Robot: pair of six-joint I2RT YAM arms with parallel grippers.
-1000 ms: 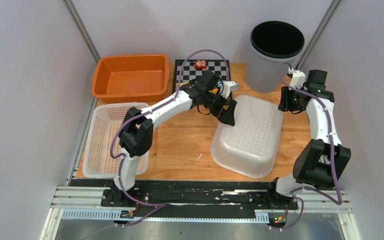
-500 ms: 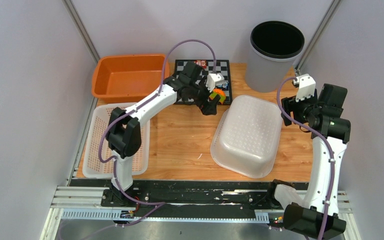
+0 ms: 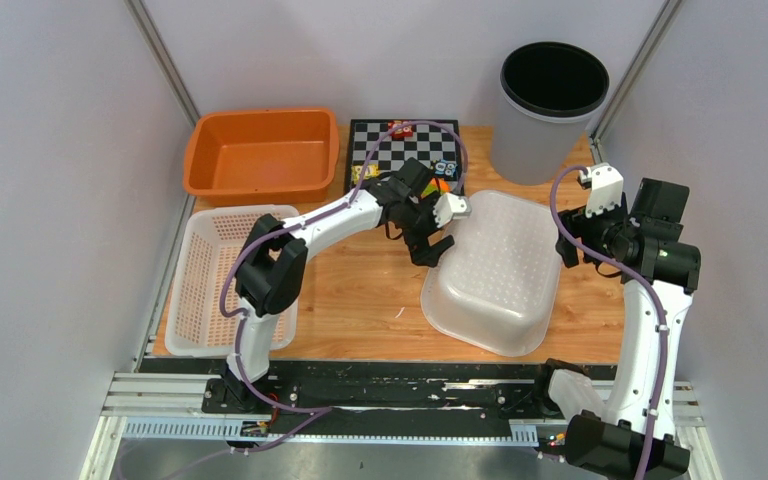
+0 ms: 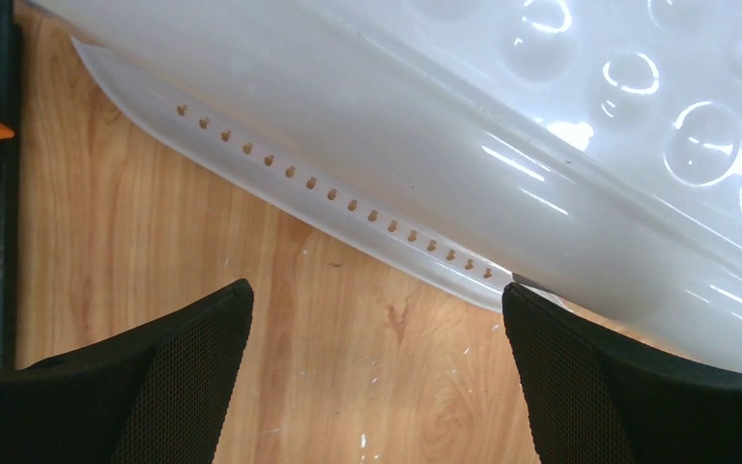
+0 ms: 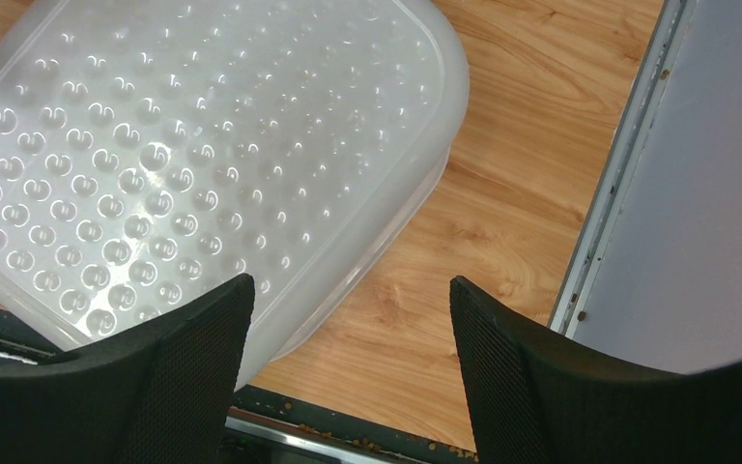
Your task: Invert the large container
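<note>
The large container (image 3: 500, 270) is a translucent white tub lying upside down on the wooden table, its dimpled bottom facing up. It also shows in the left wrist view (image 4: 502, 145) and the right wrist view (image 5: 174, 174). My left gripper (image 3: 435, 243) is open and empty, low beside the tub's left rim, with bare wood between its fingers (image 4: 372, 367). My right gripper (image 3: 567, 240) is open and empty, raised at the tub's right side, over the tub's edge and bare table (image 5: 348, 358).
An orange tub (image 3: 260, 152) stands at the back left. A white mesh basket (image 3: 215, 275) lies along the left edge. A checkerboard (image 3: 400, 150) with small objects lies at the back centre. A grey bin (image 3: 550, 105) stands at the back right.
My left gripper swung back toward the checkerboard, then returned down to the tub's left rim. My right arm rose and drew away to the tub's right. The tub has not moved.
</note>
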